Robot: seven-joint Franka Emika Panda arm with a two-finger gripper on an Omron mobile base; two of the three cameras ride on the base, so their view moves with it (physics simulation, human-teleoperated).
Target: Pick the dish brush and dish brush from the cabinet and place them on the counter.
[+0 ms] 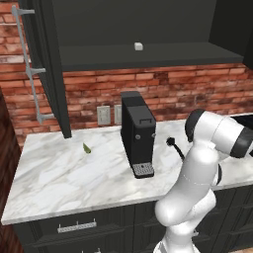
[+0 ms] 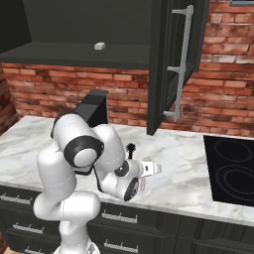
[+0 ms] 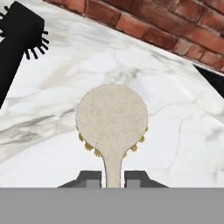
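We've got the gripper (image 3: 113, 178) open around the cream brush (image 3: 112, 119) handle, head out at 12 o'clock low over the counter (image 3: 175, 127), black brush (image 3: 17, 39) already down at 10 o'clock, so we're probably just setting it beside.

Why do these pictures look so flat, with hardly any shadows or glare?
Left base view: coffee machine casts no clear shadow on the counter. Hand view: cream dish brush is sharp, evenly lit. Right base view: cabinet interior stays dim.
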